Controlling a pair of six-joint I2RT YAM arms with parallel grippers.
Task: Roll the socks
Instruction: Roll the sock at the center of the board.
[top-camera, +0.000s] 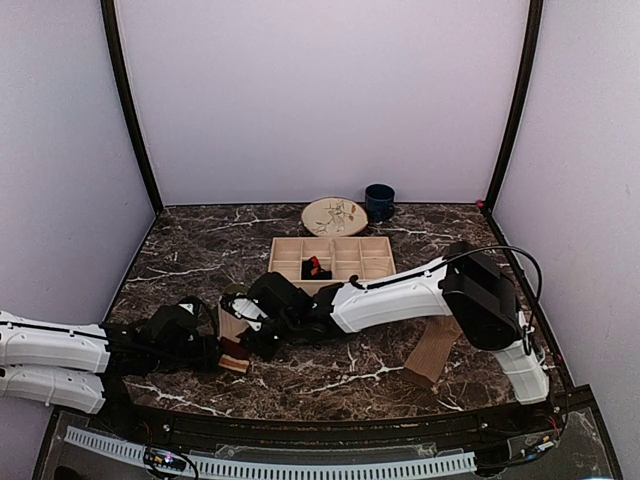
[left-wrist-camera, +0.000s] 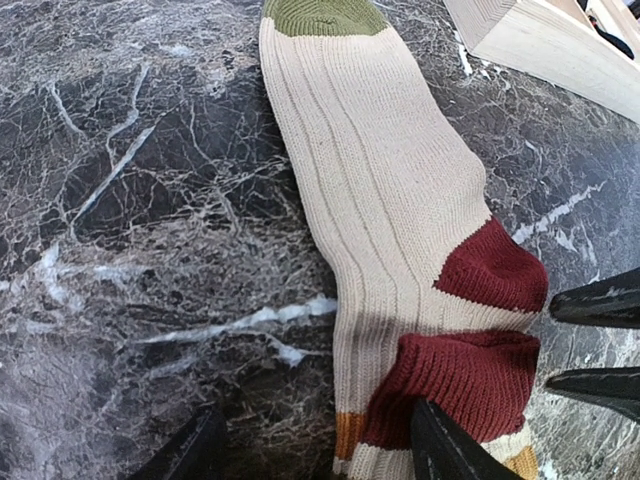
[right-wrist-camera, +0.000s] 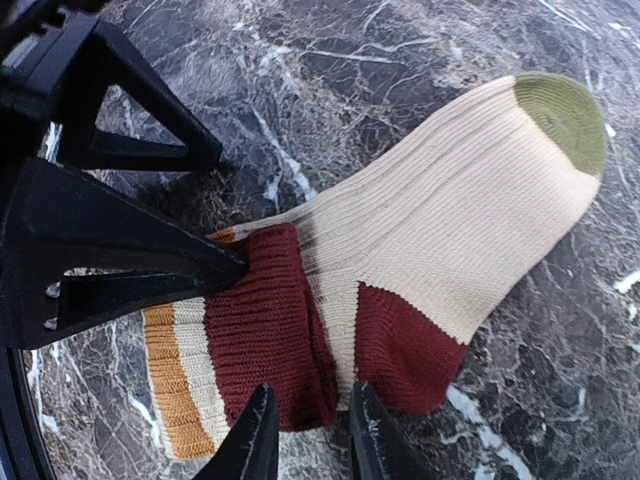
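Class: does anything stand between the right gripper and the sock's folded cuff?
Nothing visible does. The right gripper is right at the sock's folded maroon cuff; the left gripper reaches that cuff from the side.

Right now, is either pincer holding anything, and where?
Left pincer: open, holding nothing. Right pincer: just short of the folded maroon cuff of the striped sock; part open, holding nothing.
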